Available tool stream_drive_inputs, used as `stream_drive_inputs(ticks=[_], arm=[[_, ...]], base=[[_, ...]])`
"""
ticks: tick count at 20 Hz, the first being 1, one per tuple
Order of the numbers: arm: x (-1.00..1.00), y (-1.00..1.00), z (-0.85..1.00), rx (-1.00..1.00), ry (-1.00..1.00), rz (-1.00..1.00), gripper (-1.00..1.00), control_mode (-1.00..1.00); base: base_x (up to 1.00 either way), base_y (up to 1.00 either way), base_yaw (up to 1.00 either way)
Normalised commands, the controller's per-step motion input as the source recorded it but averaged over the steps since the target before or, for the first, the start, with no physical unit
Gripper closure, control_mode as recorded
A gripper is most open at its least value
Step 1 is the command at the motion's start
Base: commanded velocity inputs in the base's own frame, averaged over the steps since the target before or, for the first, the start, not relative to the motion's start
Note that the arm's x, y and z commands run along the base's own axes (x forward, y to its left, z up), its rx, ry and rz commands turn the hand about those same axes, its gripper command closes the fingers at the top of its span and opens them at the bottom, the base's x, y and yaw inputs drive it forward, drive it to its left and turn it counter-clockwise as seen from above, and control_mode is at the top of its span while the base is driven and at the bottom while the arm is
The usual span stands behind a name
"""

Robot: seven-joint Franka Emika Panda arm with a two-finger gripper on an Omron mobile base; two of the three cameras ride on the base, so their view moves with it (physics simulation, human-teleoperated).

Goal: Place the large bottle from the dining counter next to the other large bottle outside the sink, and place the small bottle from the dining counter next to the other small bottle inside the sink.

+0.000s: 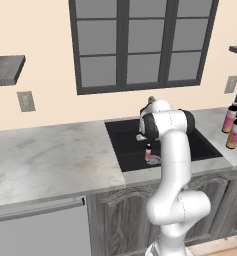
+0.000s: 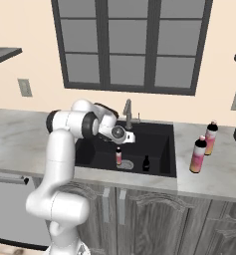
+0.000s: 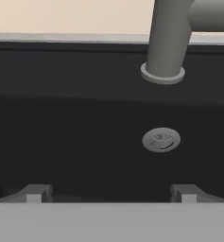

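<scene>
Taking stock around the sink [image 2: 164,144], you have the following. Item one: the gripper [image 3: 111,193], hanging over the basin near the faucet [image 2: 128,113]; its jaws stand wide apart with nothing between them, and the fingertips [image 3: 35,194] frame the dark sink floor. Item two: a small bottle [image 2: 118,156] with a pink body, upright inside the sink beside the drain [image 3: 161,140], just below the gripper. Item three: a second small bottle [image 2: 146,163], dark, upright inside the sink, near the first and on its far side from the arm. Item four: two large bottles on the table outside the sink, to its right in the right base view; the nearer large bottle [image 2: 198,155] stands just beside the farther large bottle [image 2: 210,137], both upright, both pink fading to yellow with dark caps. Item five: the window [image 2: 129,45], on the wall behind the sink.
</scene>
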Motion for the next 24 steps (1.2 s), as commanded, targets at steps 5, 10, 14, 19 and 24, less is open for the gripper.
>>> stream_drive_inputs(ticks=[5,10,14,19,24], arm=[[0.00,0.33,0.00,0.00,-0.04,0.00,-1.00,-1.00],[0.00,0.31,0.00,0.00,-0.05,0.00,-1.00,-1.00],[-0.04,0.31,0.00,0.00,-0.05,0.00,-1.00,-1.00],[-0.11,0.30,0.00,0.00,-0.07,0.00,-1.00,-1.00],[-0.18,0.28,0.00,0.00,-0.09,0.00,-1.00,-1.00]], base=[[0.00,0.00,0.00],[0.00,0.00,0.00],[0.00,0.00,0.00],[0.00,0.00,0.00],[0.00,0.00,0.00]])
